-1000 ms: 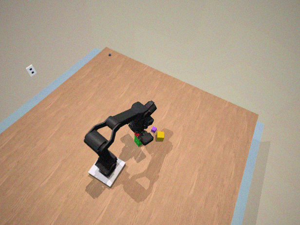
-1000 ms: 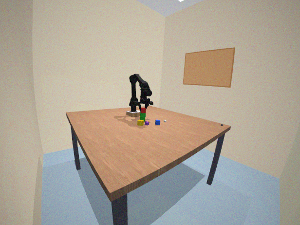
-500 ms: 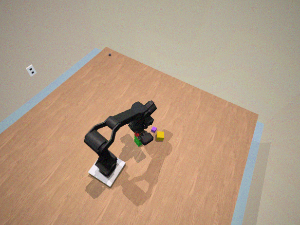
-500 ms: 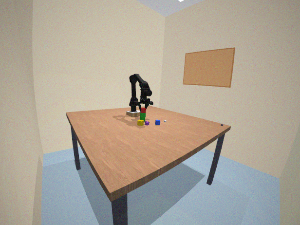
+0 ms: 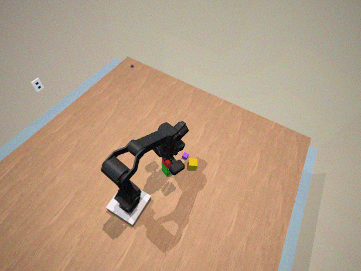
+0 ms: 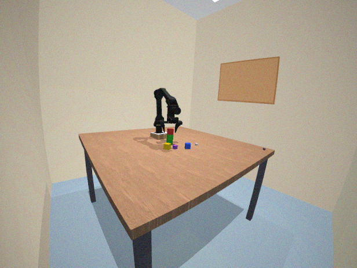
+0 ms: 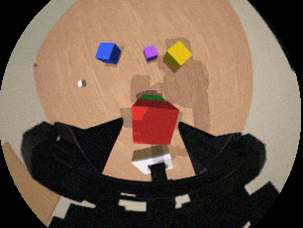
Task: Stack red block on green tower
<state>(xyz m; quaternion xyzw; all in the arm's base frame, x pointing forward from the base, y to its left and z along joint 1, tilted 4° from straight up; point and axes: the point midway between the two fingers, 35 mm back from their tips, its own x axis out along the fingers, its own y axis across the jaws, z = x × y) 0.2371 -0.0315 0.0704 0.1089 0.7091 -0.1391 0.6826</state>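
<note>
Jaws spread wide and released, the black parallel-jaw gripper (image 6: 173, 125) hangs just above one red cube block (image 6: 170, 131), which sits on the one green block tower (image 6: 170, 139). On the wooden table (image 6: 185, 174) nearby lie one yellow cube (image 6: 167, 146), one purple cube (image 6: 175, 147), one blue cube (image 6: 188, 145) and one tiny white cube (image 6: 196, 144).

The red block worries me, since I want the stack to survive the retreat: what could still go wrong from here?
1. The open hand sits low around the red block, so a sideways retreat could clip it; lifting straight up looks safer.
2. The green tower is narrow, so any nudge to the block may topple the whole stack.
3. The yellow block and purple block lie near the tower's base; a falling block could scatter them.
</note>
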